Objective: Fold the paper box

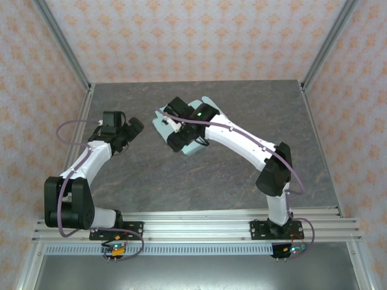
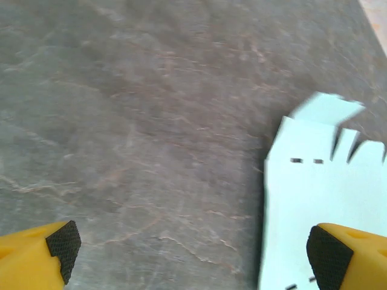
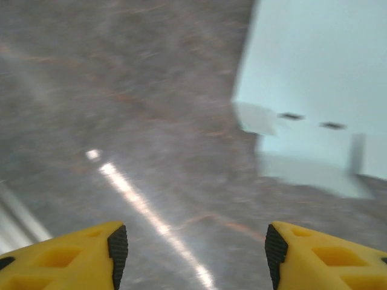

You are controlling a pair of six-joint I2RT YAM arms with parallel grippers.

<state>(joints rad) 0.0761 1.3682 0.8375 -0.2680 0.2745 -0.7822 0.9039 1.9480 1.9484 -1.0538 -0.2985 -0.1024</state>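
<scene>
**Unfolded sheet, both tools empty**

The left tool (image 2: 193, 251) gapes wide, holding nothing, just left of the pale mint-green thin-card paper box (image 2: 314, 199), which lies mid-way across the grey marbled table (image 1: 151, 175). The right tool (image 3: 196, 248) hovers wide open above the sheet. Pushed unpinned, the card could skid or crease off-score.

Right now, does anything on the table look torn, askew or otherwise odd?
Nothing stands out. The paper box lies unfolded on the table with no visible tear. The left tool and the right tool are both open and empty.
</scene>
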